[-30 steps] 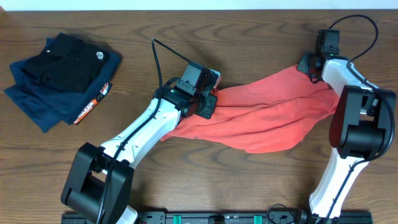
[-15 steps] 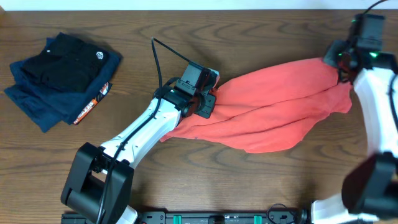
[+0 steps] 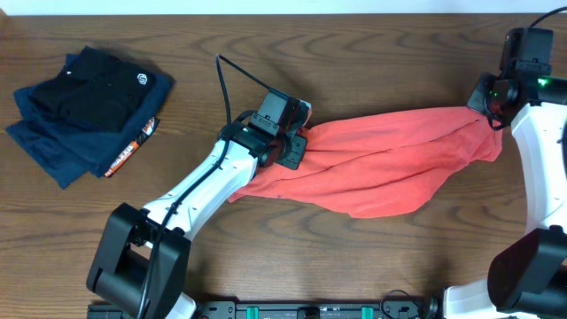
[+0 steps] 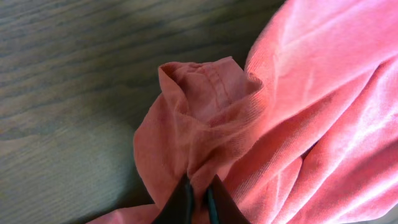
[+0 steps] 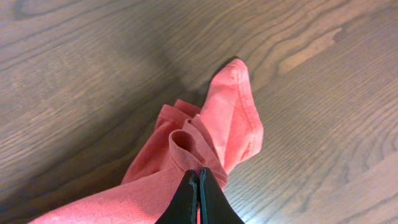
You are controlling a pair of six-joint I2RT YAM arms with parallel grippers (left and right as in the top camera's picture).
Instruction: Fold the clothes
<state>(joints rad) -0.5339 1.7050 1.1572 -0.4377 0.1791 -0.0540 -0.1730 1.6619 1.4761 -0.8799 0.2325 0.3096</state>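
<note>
Overhead, your left arm [image 3: 199, 186] rises from the near edge of the table [image 3: 372, 53] on a diagonal toward the middle. Its wrist is bent down over the left end of the shirt [image 3: 390, 164]. Your right arm [image 3: 540, 151] runs up the right edge of the picture, with its wrist turned inward near the far right corner, over the shirt's other end. The coral-red shirt is drawn out between the two wrists as a long, bunched band across the middle of the table. Its lower edge bellies toward you, and its left end is tucked under the left forearm.

In the left wrist view, the left gripper [image 4: 198, 200] has its jaws pinched nearly together on a fold of the shirt. A stitched hem is bunched up just past the tips, and the rest of the cloth spreads off to the right.

In the right wrist view, the right gripper [image 5: 198, 190] is pressed tight on a gathered bunch of the cloth. A hemmed flap pokes out beyond the tips over the bare wood.

A pile of folded dark clothes [image 3: 84, 111] sits at the far left of the table, well apart from the shirt and both arms.
</note>
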